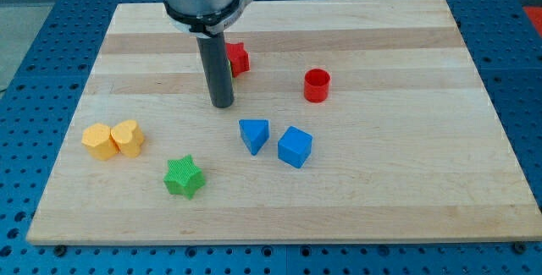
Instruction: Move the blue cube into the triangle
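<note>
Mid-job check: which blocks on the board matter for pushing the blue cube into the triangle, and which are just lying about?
In the job:
blue cube
blue triangle, just to the cube's left in view
my tip, above and left of both

Lying about:
red star
red cylinder
two yellow blocks
green star

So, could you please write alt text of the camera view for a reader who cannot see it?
My tip rests on a wooden board, above-left of the blue triangle and the blue cube at its right. Also present: a red star, red cylinder, two yellow blocks, green star.
</note>
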